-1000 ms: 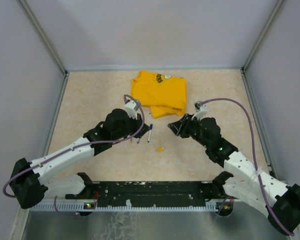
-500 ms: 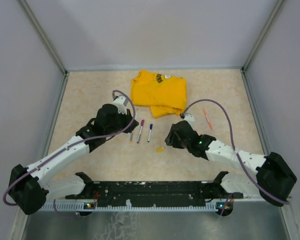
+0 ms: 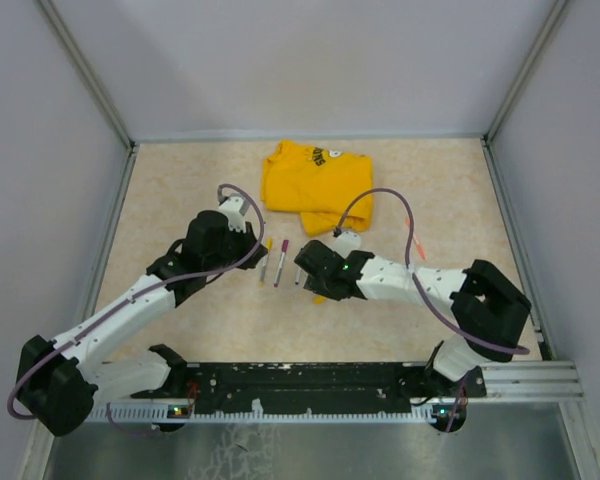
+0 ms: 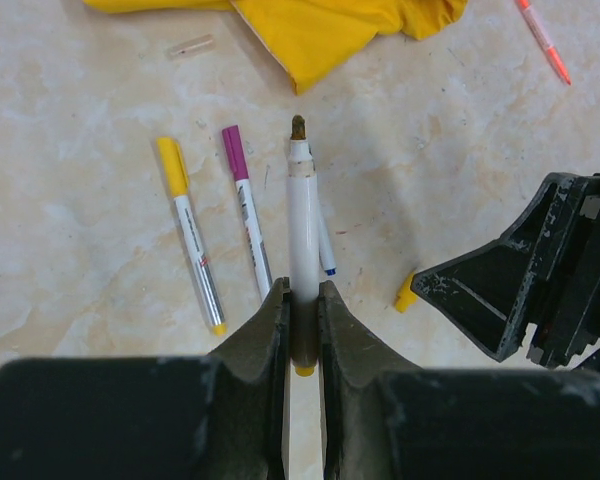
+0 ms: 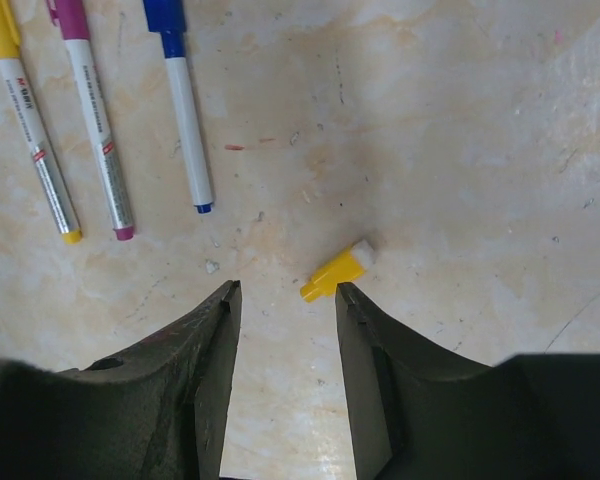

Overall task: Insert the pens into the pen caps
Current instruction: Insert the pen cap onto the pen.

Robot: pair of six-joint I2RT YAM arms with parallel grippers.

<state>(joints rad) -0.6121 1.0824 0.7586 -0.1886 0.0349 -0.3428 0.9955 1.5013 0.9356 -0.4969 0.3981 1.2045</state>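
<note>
**Left gripper** (image 4: 302, 300). The dark, matte fingers (image 4: 265, 330) are closed narrowly on an uncapped pen (image 4: 302, 205). The pen is a smooth white cylinder, clamped near its yellow rear end and pointing straight away from the gripper, its dark felt tip bare.

Just past the fingertips and left of the held barrel lie a magenta-capped pen (image 4: 246, 205) and a yellow-capped pen (image 4: 190, 240). They lie side by side without touching, flat on the counter (image 4: 80, 120), a glossy beige surface with marble-like veining. A blue pen (image 4: 325, 258) shows in part behind the held barrel.

Farther out lies a crumpled yellow T-shirt (image 4: 330, 30) of soft cloth. A small clear tube (image 4: 190, 45) lies to its left and an orange pen (image 4: 543, 38) to its right.

**Right gripper** (image 5: 285, 300). The jaws stand moderately wide and hold nothing. A yellow cap (image 5: 335, 272), a short moulded plastic sleeve with a pale end, lies tilted on the counter just ahead of the gap, nearer the right finger. No contact with either finger is visible. Beyond the gripper and to its left, the three capped pens lie roughly parallel.
</note>
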